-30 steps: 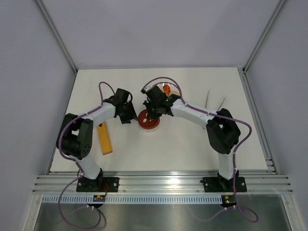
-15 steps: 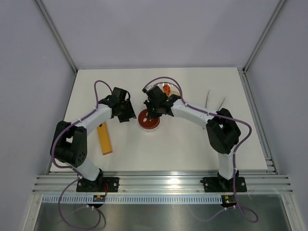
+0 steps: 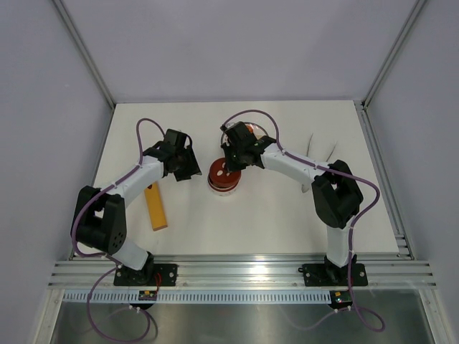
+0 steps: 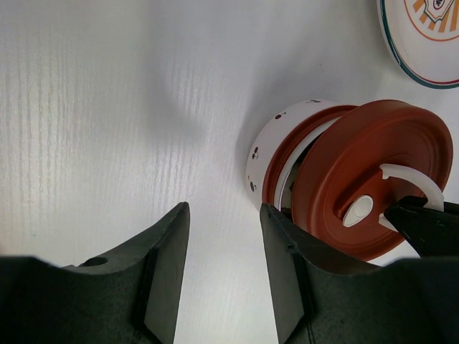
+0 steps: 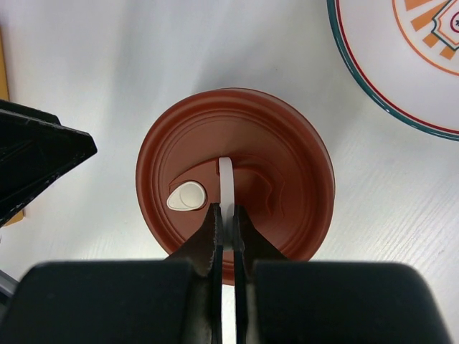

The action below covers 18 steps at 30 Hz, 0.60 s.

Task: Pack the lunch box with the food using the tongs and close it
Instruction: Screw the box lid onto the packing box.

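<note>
From above, the lunch box (image 3: 223, 180) stands mid-bench (image 3: 287, 215) with the right jaws down on its top and the left jaws just beside it on the left. The tongs (image 3: 320, 149) lie well apart to the right, and a yellow bar (image 3: 155, 206) lies by the left arm. The left wrist view shows the left jaws parted and empty over bare bench, the dark-red lid (image 4: 373, 179) sitting askew so one side of the tin's rim shows, and a patterned plate (image 4: 423, 43) beyond. The right wrist view shows the right jaws clenched on the lid's white curled handle.
</note>
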### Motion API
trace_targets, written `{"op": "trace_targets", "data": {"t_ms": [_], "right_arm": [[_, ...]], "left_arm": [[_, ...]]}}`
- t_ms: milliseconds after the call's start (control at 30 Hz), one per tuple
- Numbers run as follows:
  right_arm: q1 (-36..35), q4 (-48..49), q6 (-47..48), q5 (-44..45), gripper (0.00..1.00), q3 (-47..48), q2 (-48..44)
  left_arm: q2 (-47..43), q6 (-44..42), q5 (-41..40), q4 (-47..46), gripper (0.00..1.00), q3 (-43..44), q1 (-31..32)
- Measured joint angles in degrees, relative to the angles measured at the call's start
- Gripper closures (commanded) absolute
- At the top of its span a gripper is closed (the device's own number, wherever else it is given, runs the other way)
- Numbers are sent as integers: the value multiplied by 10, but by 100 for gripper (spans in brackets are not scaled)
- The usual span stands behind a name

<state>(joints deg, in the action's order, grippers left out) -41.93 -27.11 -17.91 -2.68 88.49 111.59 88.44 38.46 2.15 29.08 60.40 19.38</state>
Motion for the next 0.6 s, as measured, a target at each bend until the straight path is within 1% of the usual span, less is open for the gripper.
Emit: {"op": "trace_targets", "data": {"t_ms": [367, 600], "right_arm": [[0, -1, -5, -30, 100, 0, 0], [0, -1, -5, -33, 100, 0, 1]], "left_arm": [[0, -1, -2, 0, 52, 0, 0], [0, -1, -2, 0, 52, 0, 0]]}}
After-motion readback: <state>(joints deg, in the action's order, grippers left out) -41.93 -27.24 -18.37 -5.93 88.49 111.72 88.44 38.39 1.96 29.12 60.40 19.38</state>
